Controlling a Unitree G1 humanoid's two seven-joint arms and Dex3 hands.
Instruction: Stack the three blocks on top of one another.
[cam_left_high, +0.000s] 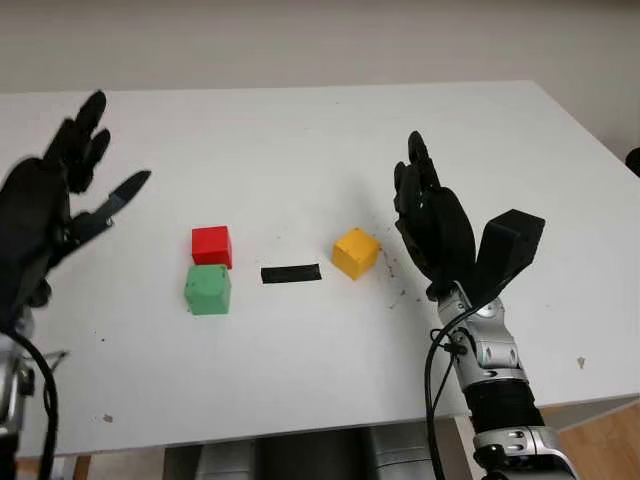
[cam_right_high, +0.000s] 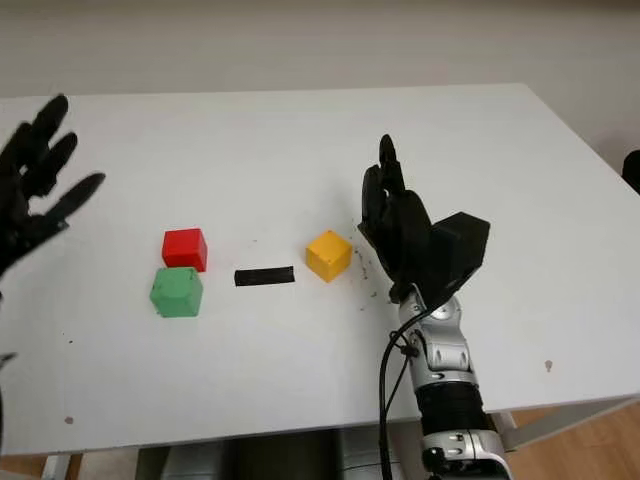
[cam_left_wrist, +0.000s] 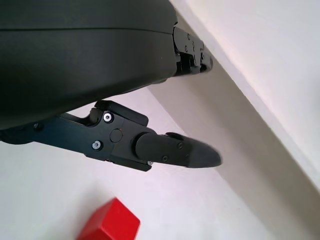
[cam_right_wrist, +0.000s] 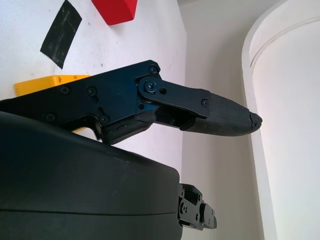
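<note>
Nothing stacked yet. Nearest, green block (cam_left_high: 207, 289) at 8 o'clock, touching red block (cam_left_high: 212, 245) behind. Yellow block (cam_left_high: 355, 252) at 3 of the black tape (cam_left_high: 291, 273). Right hand (cam_left_high: 432, 222) empty, unclenched, just beside yellow; left hand (cam_left_high: 55, 208) empty, raised at 9. Best approached level, pinching yellow's flat sides.

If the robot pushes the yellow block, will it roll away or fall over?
Probably neither. The yellow block looks like a cube sitting flat on the white table, so it would likely slide, not roll. It seems squat, so tipping is unlikely. The open right hand beside it could probably nudge it easily.
</note>
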